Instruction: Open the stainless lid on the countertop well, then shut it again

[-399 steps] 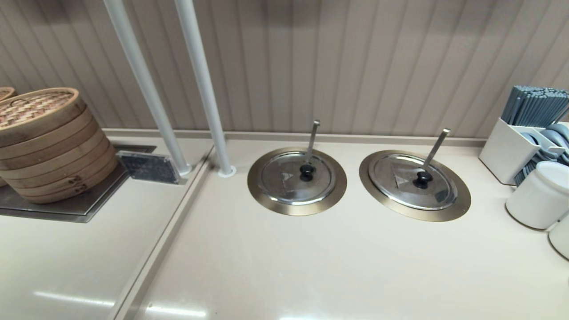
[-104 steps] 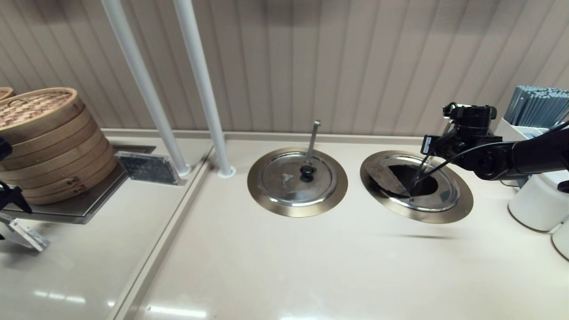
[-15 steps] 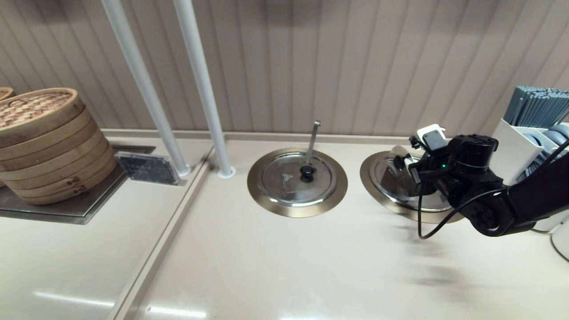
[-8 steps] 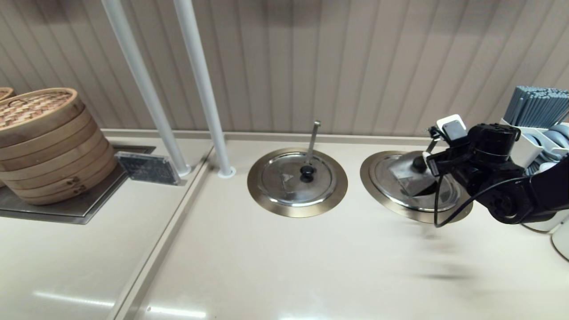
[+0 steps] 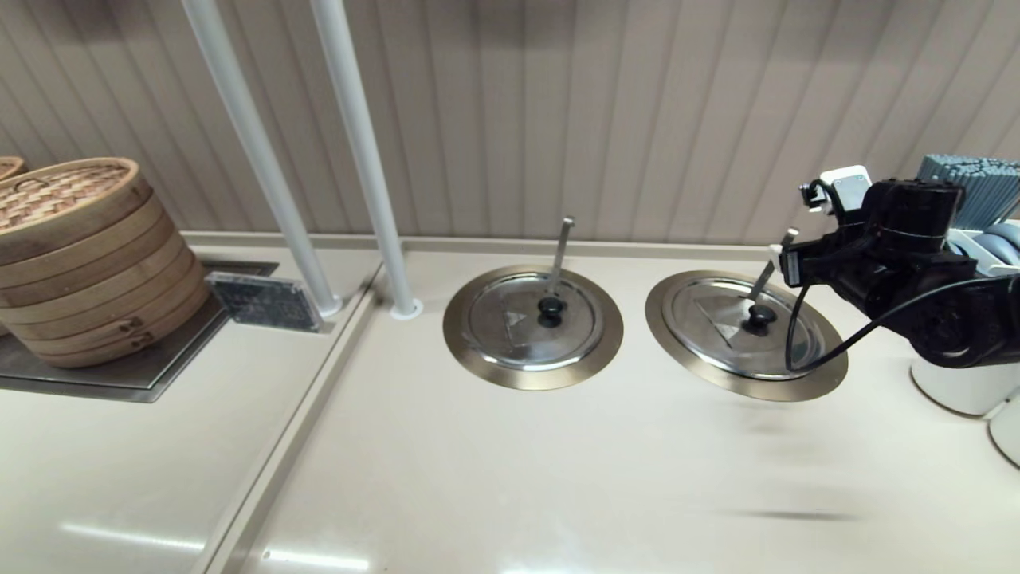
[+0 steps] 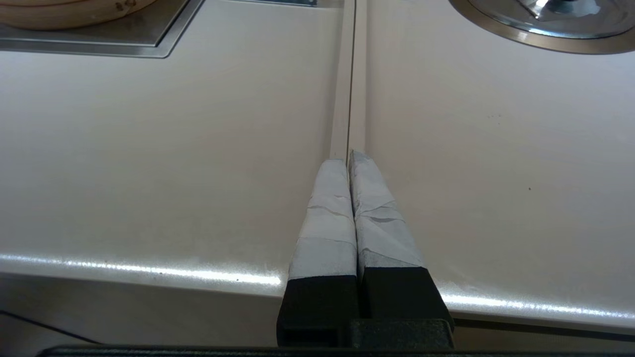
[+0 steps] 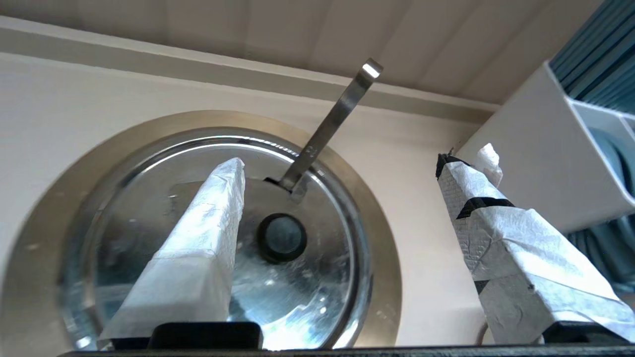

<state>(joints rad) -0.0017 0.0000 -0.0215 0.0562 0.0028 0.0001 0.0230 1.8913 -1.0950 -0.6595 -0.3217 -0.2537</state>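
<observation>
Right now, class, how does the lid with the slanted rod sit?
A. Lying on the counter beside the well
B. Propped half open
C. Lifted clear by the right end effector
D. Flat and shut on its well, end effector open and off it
D: the lid lies flat inside the well's flange, and the right end effector is open, its fingers gripping nothing.

Probably canteen counter: steamers [image 5: 80, 255], chopsticks [image 5: 968, 187]

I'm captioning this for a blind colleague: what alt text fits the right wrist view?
The open right gripper hangs above the stainless lid, which sits shut on the countertop well, its slanted ladle rod poking through.
</observation>
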